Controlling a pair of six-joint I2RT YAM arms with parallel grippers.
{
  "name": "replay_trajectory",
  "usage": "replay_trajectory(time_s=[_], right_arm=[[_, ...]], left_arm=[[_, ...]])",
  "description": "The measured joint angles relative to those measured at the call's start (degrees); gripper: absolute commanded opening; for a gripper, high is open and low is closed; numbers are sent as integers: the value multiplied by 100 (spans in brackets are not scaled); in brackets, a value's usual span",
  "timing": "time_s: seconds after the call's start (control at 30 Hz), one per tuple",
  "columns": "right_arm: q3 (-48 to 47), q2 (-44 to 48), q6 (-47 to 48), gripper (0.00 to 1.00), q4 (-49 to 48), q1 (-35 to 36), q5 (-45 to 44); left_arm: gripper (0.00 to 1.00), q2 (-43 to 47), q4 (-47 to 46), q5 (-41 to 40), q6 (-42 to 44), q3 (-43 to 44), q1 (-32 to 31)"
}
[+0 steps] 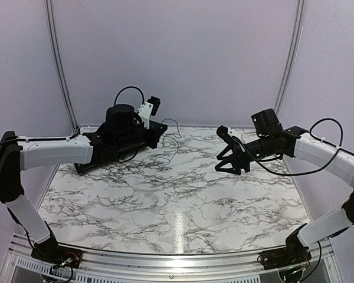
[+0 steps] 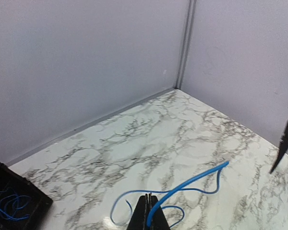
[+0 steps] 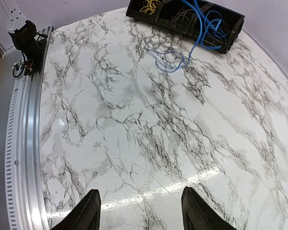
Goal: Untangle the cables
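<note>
My left gripper (image 2: 149,218) is shut on a blue cable (image 2: 192,182). The cable sticks out to the right, then bends back down, and more of it hangs in loose loops above the marble table. From above, the left gripper (image 1: 163,127) is at the back left and the cable (image 1: 172,144) shows only as a thin line. In the right wrist view the blue cable (image 3: 175,62) hangs in front of the black tray (image 3: 230,33). Yellow cables (image 3: 148,5), pale cables (image 3: 180,17) and more blue cable (image 3: 209,26) lie in the tray. My right gripper (image 3: 141,213) is open and empty above bare table, right of centre (image 1: 230,160).
The black tray (image 2: 26,191) sits near the back left wall, and a blue coil (image 2: 8,203) lies in its farthest compartment. Grey walls close the back and sides. A metal rail (image 3: 24,143) and the left arm's base (image 3: 26,38) run along the near edge.
</note>
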State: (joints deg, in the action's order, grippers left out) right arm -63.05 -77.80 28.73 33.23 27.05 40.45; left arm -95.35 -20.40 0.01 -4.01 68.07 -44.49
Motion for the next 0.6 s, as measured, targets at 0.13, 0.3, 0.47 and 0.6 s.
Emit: replay_trajectory(time_s=[0.13,0.3,0.47,0.6], right_arm=[[734,634,-24,58,-450,-157,-105],[1419,1005,-28,57,-826,-404,-186],[1495,1003,-22,57,-1025,-713,-232],[1495,953,-15,57,-1139,-743,-254]], left_arm=[[0,-243,304,-240,170,527,603],[0,-883,520,-354,299,1187,1307],[0,-1528,669,-264,431,1875,1746],[0,-2063,699,-13,472,2579,2041]])
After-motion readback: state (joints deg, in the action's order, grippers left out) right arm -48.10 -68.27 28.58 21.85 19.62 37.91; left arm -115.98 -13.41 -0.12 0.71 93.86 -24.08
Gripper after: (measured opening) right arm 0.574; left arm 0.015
